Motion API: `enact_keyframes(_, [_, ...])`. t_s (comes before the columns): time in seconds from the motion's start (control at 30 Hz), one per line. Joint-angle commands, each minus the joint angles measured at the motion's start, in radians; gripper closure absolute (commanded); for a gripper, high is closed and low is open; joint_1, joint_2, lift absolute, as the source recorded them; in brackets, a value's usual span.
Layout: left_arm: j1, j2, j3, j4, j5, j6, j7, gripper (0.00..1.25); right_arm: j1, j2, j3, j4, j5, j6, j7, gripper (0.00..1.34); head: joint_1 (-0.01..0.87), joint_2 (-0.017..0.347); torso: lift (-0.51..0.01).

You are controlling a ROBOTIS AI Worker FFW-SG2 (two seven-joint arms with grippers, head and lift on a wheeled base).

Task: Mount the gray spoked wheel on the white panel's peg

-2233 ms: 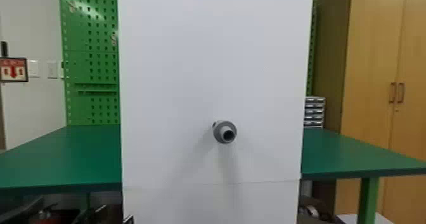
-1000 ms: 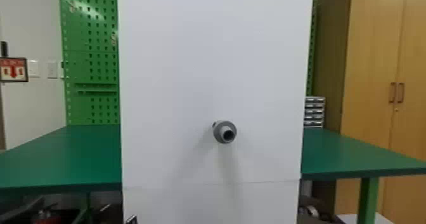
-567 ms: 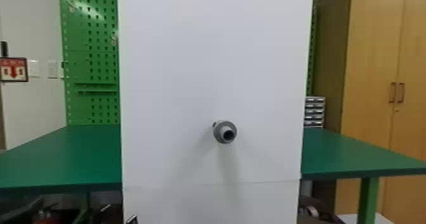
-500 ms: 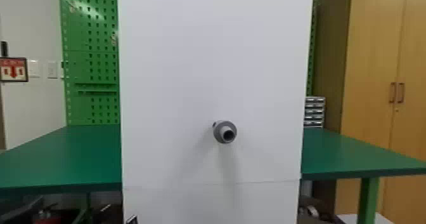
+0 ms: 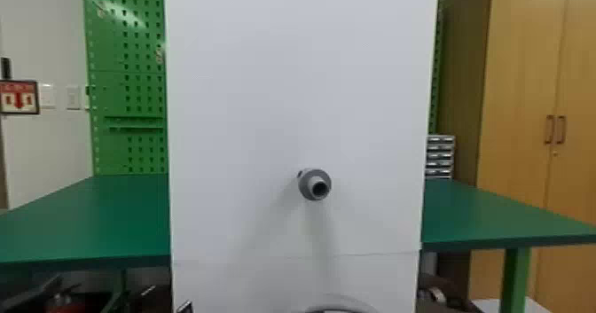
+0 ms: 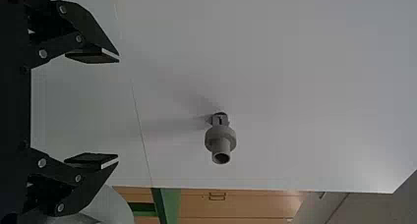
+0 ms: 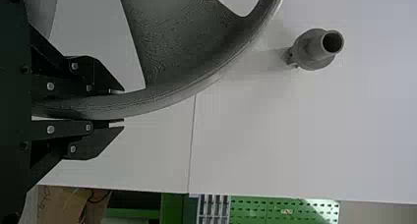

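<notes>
At the bottom edge of the head view, the tip of my left gripper [image 5: 185, 307] shows near the panel's left side. The left wrist view has the left gripper [image 6: 118, 108] open, nothing between its fingers. A gray stepped peg [image 5: 315, 184] juts from the white panel [image 5: 248, 112]. Below the peg, the top arc of the gray wheel's rim [image 5: 343, 298] rises into the head view. My right gripper [image 7: 120, 106] is shut on the rim of the spoked wheel [image 7: 172, 42]; the peg [image 7: 317, 49] stands apart from the wheel, beyond its rim.
Green tabletops [image 5: 88, 219] flank the panel, the right one [image 5: 496, 214] resting on a green leg. Behind are a green pegboard [image 5: 128, 77], small drawers [image 5: 440, 156] and a wooden cabinet [image 5: 519, 90]. Dark items lie under the left tabletop.
The wheel's rim has come up into the head view at the bottom, below the peg. The left gripper's tip has barely shifted; peg and panel are unmoved.
</notes>
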Motion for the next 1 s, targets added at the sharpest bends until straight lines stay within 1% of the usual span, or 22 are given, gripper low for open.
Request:
enact_keyframes(0.0, [0.0,0.001,0.0,0.0,0.002,0.0,0.0,0.52,-0.02,-0.009,0.004,-0.068,-0.004,0.09,0.006,1.11,0.123,-0.008,-0.399])
enact_keyframes(0.17, [0.002,0.003,0.0,0.0,0.002,0.0,0.0,0.52,-0.04,-0.014,0.001,-0.138,-0.003,0.157,0.006,1.11,0.123,-0.008,-0.399])
enact_keyframes(0.3, [0.002,0.004,0.001,0.0,0.003,0.0,0.0,0.52,-0.059,-0.024,0.004,-0.209,-0.004,0.253,0.006,1.11,0.123,-0.008,-0.399])
enact_keyframes(0.4, [0.003,0.004,0.001,0.0,0.003,0.0,0.0,0.52,-0.08,-0.026,0.007,-0.255,-0.003,0.337,0.006,1.11,0.123,-0.008,-0.399])
enact_keyframes(0.67, [0.005,0.006,0.003,0.0,0.003,0.0,0.0,0.52,-0.137,-0.029,0.019,-0.305,0.0,0.441,0.006,1.11,0.123,-0.008,-0.399])
enact_keyframes(0.97, [0.005,0.008,0.003,0.0,0.006,0.002,0.0,0.52,-0.201,-0.044,0.032,-0.373,0.002,0.559,0.006,1.11,0.123,-0.008,-0.399])
